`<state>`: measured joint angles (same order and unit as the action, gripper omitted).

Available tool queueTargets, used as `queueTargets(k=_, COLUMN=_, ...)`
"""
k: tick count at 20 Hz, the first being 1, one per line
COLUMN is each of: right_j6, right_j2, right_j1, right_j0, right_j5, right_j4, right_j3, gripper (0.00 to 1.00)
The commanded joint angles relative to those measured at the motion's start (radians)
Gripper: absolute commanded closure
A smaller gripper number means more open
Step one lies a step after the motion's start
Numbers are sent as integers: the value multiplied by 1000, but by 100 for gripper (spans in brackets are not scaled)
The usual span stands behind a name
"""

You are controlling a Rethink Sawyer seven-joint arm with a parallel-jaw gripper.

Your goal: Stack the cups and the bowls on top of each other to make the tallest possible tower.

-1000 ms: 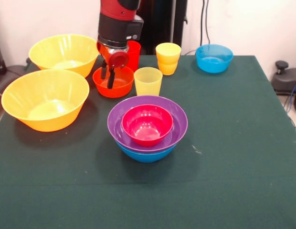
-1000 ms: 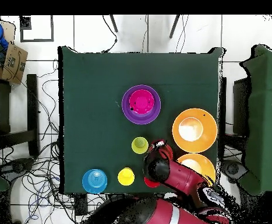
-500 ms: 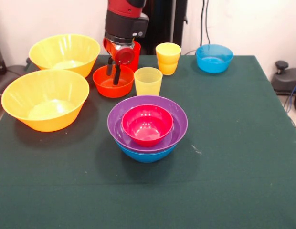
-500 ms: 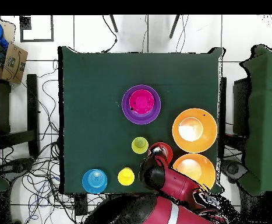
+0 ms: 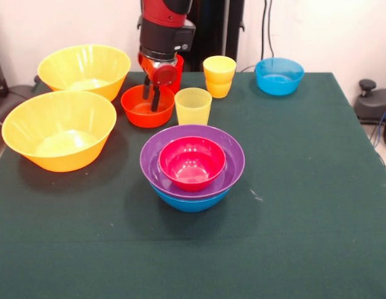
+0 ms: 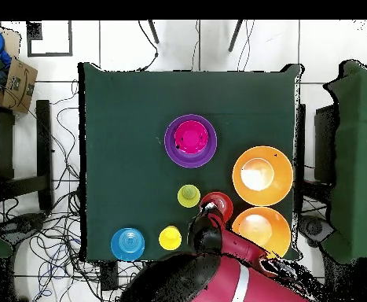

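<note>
Hovering over the orange-red bowl [image 5: 147, 107], the gripper [image 5: 151, 98] has its jaws released, fingers inside the rim. Next: clench on the rim, lift, carry to the tower [image 5: 192, 165].

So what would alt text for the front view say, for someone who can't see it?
A red robot arm's gripper hangs over an orange-red bowl on a green table, amid cups and bowls; a pink bowl sits nested in purple and blue ones.
</note>
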<state>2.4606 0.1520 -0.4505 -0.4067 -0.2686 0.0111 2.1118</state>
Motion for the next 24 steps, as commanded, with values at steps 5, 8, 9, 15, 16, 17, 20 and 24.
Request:
queueTargets(k=5, right_j6=171, right_j2=-154, right_j1=46, right_j0=-29, right_j5=-77, right_j4=15, right_j3=-22, gripper=0)
queueTargets(k=8, right_j6=169, right_j2=-162, right_j1=53, right_j0=-35, right_j5=-88, right_j4=19, right_j3=-26, gripper=0)
queueTargets(k=9, right_j6=167, right_j2=-164, right_j1=54, right_j0=-36, right_j5=-89, right_j4=18, right_j3=-27, gripper=0)
queueTargets(k=15, right_j6=162, right_j2=-171, right_j1=61, right_j0=-41, right_j5=-99, right_j4=18, right_j3=-31, gripper=0)
queueTargets(k=16, right_j6=162, right_j2=-175, right_j1=65, right_j0=-45, right_j5=-104, right_j4=21, right_j3=-33, gripper=0)
queueTargets(k=17, right_j6=162, right_j2=-177, right_j1=68, right_j0=-47, right_j5=-110, right_j4=24, right_j3=-36, gripper=0)
queueTargets(k=20, right_j6=164, right_j2=-185, right_j1=81, right_j0=-57, right_j5=-128, right_j4=35, right_j3=-40, gripper=0)
queueTargets(k=24, right_j6=154, right_j2=-178, right_j1=73, right_j0=-54, right_j5=-115, right_j4=30, right_j3=-37, gripper=0)
